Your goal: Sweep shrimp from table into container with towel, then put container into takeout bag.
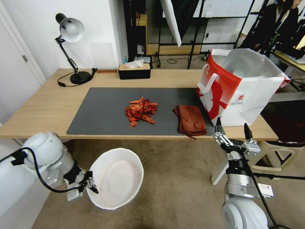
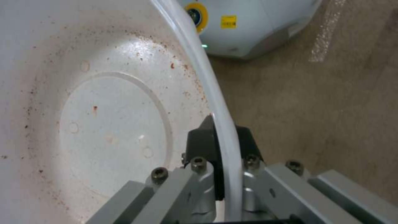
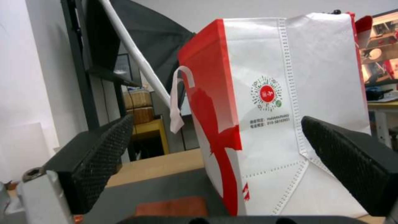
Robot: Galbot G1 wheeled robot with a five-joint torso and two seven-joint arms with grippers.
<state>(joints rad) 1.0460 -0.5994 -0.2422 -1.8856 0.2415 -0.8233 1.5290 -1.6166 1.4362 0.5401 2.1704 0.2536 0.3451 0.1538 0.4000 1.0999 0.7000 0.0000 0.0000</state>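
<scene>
The shrimp (image 1: 140, 112) lie in a loose red-orange pile near the middle of the dark grey mat (image 1: 101, 111) on the table (image 1: 47, 105), untouched. At three o'clock from the pile, just beside it but apart, sits the folded rust-red towel (image 1: 190, 120), and past that, again toward three o'clock, the takeout bag (image 1: 241, 89) stands upright and open at the table's right end, its red face toward the pile.

The container (image 1: 115, 178), an empty white bowl with reddish specks inside, is off the table, held below the near edge at about seven o'clock from the shrimp. The left gripper (image 1: 87, 183) is pinched on its rim (image 2: 222, 124), one finger inside the wall and one outside.

The right gripper (image 1: 232, 128) hovers at the table's near edge, at about three to four o'clock from the towel, its jaws spread wide and holding nothing; through its wrist camera the bag's white side (image 3: 290, 102) fills the gap between the fingers.

By my reading, the sweeping step has not begun. The next move calls for the right gripper to come down on the towel and close on it, while the bowl's rim is brought level with the table edge in front of the pile.
</scene>
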